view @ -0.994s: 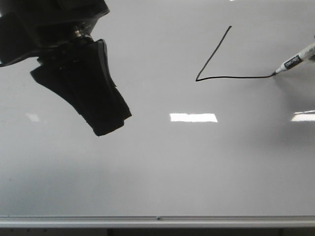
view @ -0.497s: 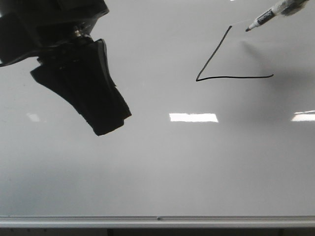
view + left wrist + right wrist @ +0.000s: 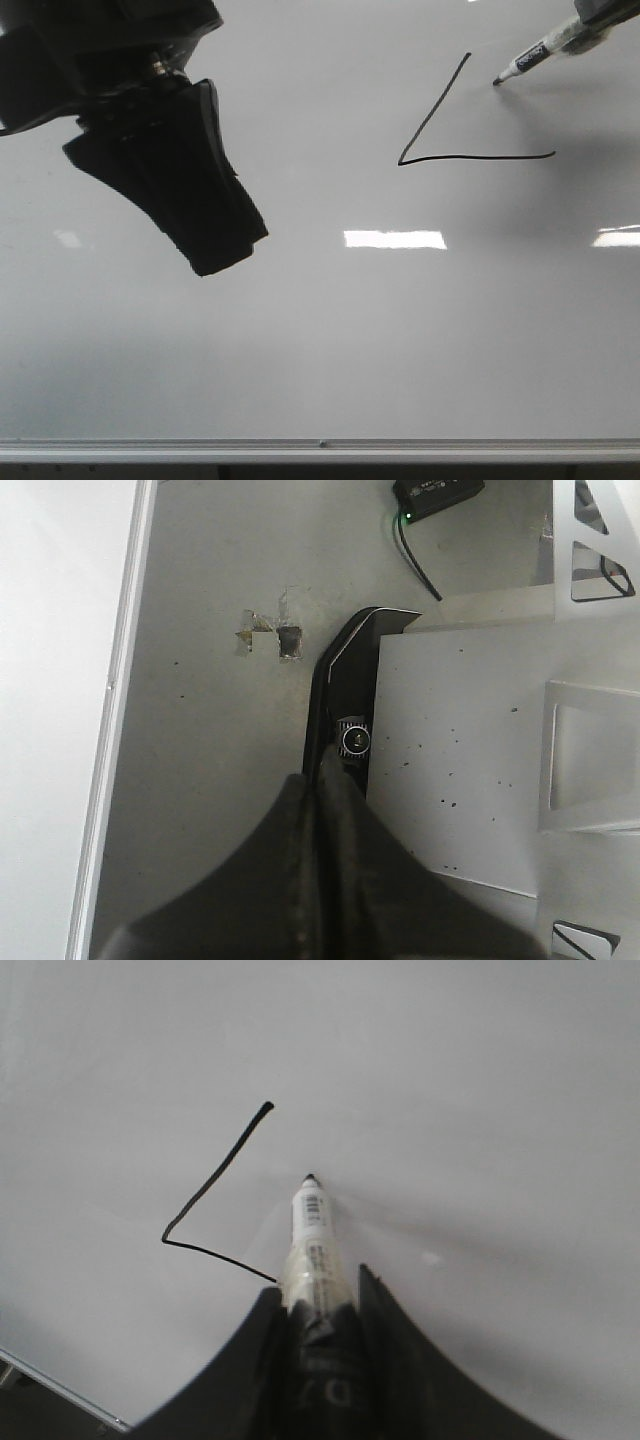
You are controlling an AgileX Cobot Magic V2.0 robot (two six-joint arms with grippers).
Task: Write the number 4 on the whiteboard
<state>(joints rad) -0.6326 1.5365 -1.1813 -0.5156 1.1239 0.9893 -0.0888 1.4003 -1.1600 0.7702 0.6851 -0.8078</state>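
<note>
The whiteboard (image 3: pixel 330 340) fills the front view. On it the black number 4 (image 3: pixel 432 108) consists of a slanted stroke and a horizontal crossbar; it also shows in the right wrist view (image 3: pixel 212 1178). My right gripper (image 3: pixel 318 1285) is shut on a white marker (image 3: pixel 316 1235). In the front view the marker (image 3: pixel 535 57) comes in from the top right. Its tip sits at or just above the board, right of the slanted stroke's top. My left gripper (image 3: pixel 228 255) is shut and empty, held over the board's upper left.
The silver edge strip (image 3: pixel 320 447) runs along the board's bottom. Bright light reflections (image 3: pixel 395 239) lie on the board. The left wrist view shows the shut gripper (image 3: pixel 322 780), grey floor, the board's edge (image 3: pixel 112 710) and a metal frame (image 3: pixel 590 750).
The marker left the crossbar's right end, rose toward the upper left, and its tip has now come down near the slanted stroke's top. The left arm has not moved.
</note>
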